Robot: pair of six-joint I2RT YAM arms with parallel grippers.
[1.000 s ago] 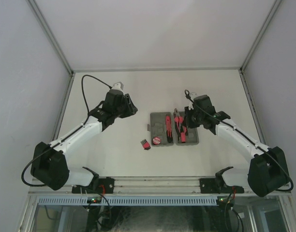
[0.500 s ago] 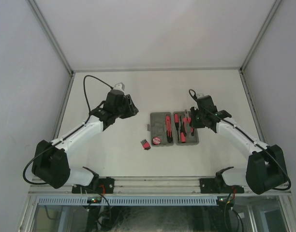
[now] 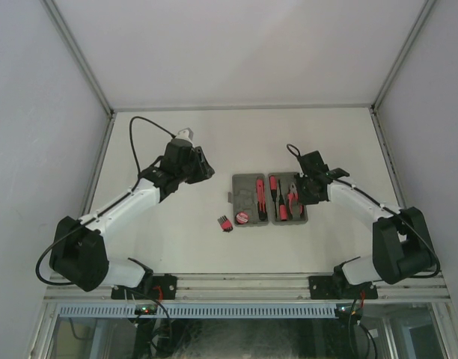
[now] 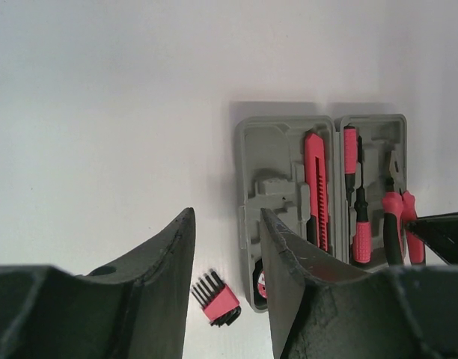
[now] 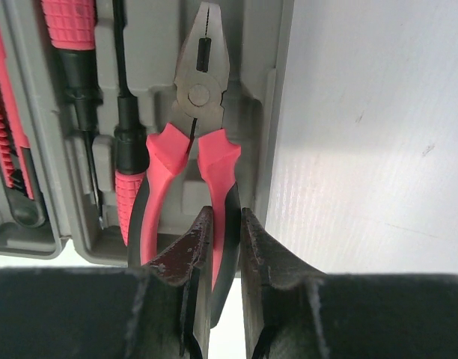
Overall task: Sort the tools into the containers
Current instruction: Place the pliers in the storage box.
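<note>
Push the pliers (image 5: 203,105) down flat into their slot in the right half of the case (image 5: 278,45), right gripper (image 5: 223,258) pinching one red handle. Then let go slowly. Leave left gripper (image 4: 226,224) spread wide, off at the left of the frame.

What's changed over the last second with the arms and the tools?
The right gripper carried the pliers rightward and set them into the right half of the grey case, where they now appear to lie in a recess. It is still shut on one handle. The left gripper, open and empty, the hex key set on the table and the other tools in the case stayed put.
</note>
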